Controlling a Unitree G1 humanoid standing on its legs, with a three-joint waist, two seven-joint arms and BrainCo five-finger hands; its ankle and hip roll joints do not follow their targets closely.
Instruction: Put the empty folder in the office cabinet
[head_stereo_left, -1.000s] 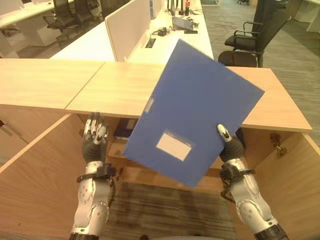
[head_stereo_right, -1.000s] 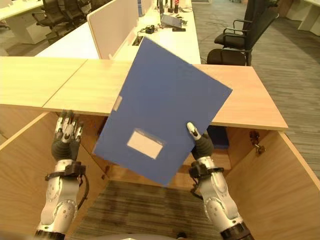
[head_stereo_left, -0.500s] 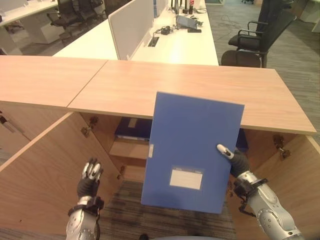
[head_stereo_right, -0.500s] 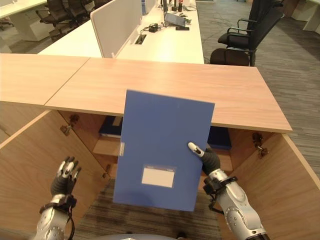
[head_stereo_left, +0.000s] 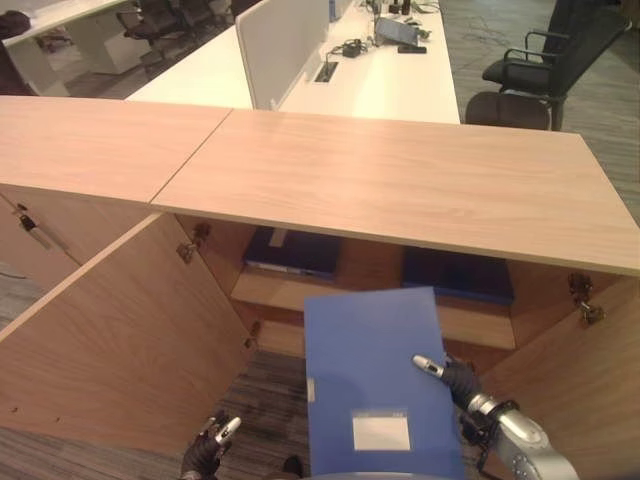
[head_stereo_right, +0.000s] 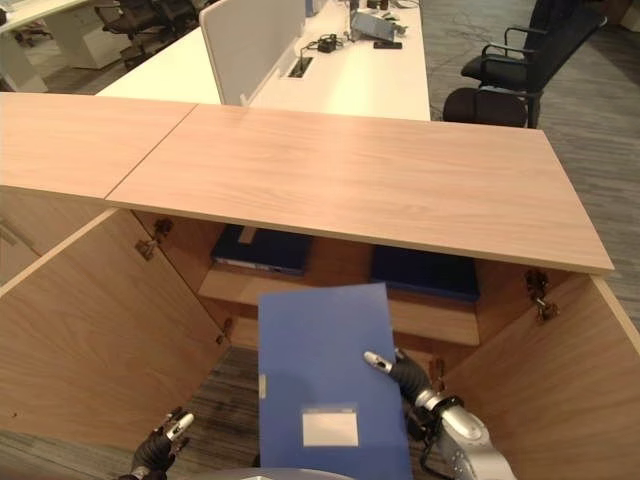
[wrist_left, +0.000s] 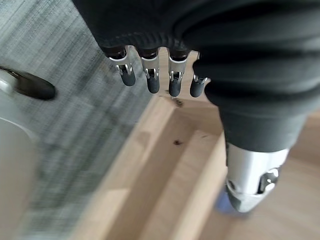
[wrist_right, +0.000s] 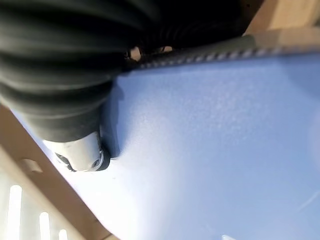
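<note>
The blue folder (head_stereo_left: 372, 372) with a white label near its bottom edge stands upright in front of the open office cabinet (head_stereo_left: 400, 175), below its top. My right hand (head_stereo_left: 460, 384) grips the folder's right edge, thumb on the front face and fingers behind it. In the right wrist view the thumb (wrist_right: 82, 152) presses on the blue cover (wrist_right: 215, 135). My left hand (head_stereo_left: 206, 456) hangs low at the lower left over the carpet, apart from the folder. Its fingers (wrist_left: 150, 77) are straight and hold nothing.
The cabinet's left door (head_stereo_left: 130, 330) and right door (head_stereo_left: 590, 400) swing out towards me. Two dark blue folders (head_stereo_left: 292, 252) (head_stereo_left: 460, 276) lie flat on the inner shelf (head_stereo_left: 268, 290). White desks with a divider (head_stereo_left: 285, 45) and an office chair (head_stereo_left: 540, 60) stand behind the cabinet.
The folder has come down from above the cabinet top to in front of the opening, and turned upright. My left hand has dropped low towards the floor. The camera has shifted too.
</note>
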